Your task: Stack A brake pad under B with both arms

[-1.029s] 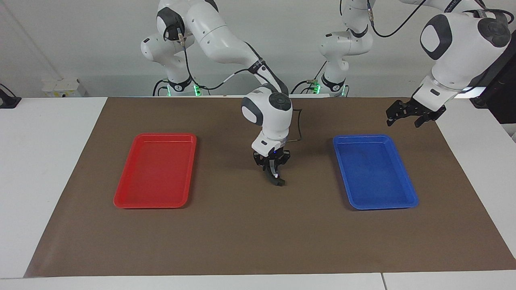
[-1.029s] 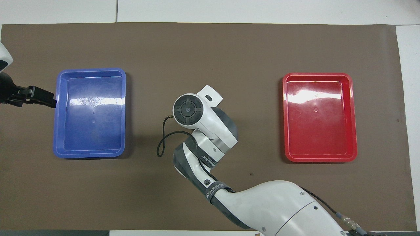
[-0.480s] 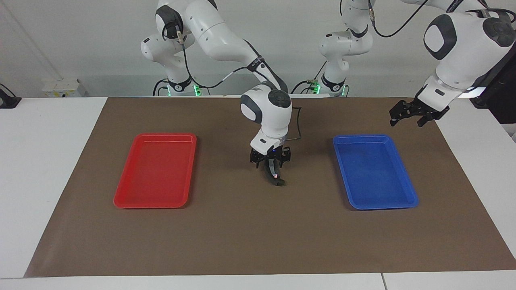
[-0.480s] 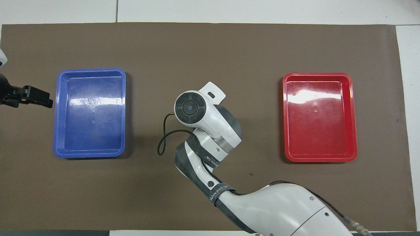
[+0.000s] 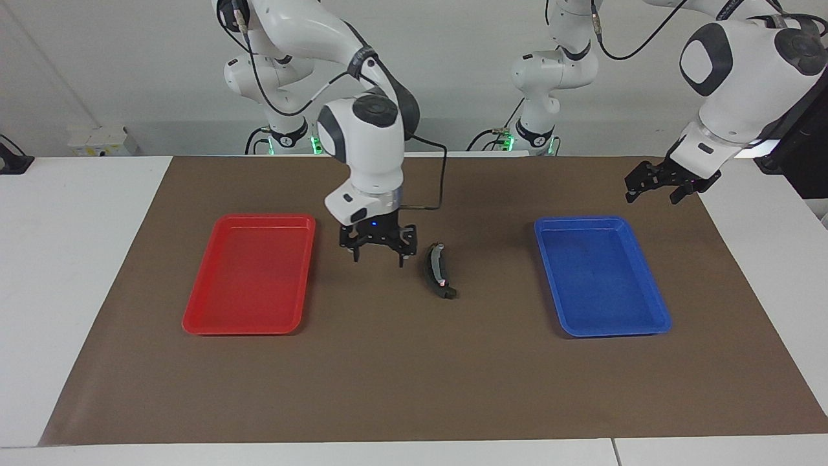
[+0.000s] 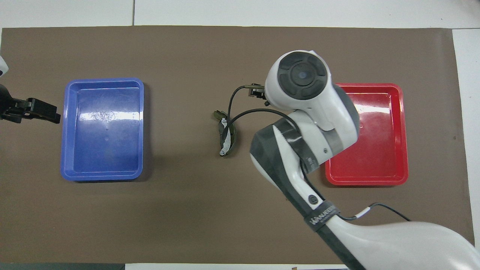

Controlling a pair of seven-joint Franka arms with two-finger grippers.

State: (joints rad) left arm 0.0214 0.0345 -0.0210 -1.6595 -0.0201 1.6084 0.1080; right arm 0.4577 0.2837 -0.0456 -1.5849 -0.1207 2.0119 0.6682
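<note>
B (image 5: pixel 437 268), the long black crescent with a silvery-grey end and a bright spot at mid-length, lies on the mat midway between the two trays; it also shows in the overhead view (image 6: pixel 225 135). A dark piece shows under its edge (image 6: pixel 231 134), apparently the A brake pad, though I cannot separate the two clearly. My right gripper (image 5: pixel 377 254) is open and empty, over the mat between the red tray and B. My left gripper (image 5: pixel 653 193) is open and empty, waiting over the mat beside the blue tray at the left arm's end; it also shows in the overhead view (image 6: pixel 44 112).
An empty red tray (image 5: pixel 239 332) lies toward the right arm's end and an empty blue tray (image 5: pixel 614 333) toward the left arm's end. A brown mat (image 5: pixel 414 388) covers the table. The right arm hides part of the red tray (image 6: pixel 365 182) from above.
My right gripper has opened, let go of B, lifted and swung toward the red tray. B now lies uncovered on the mat. The left gripper has hardly moved.
</note>
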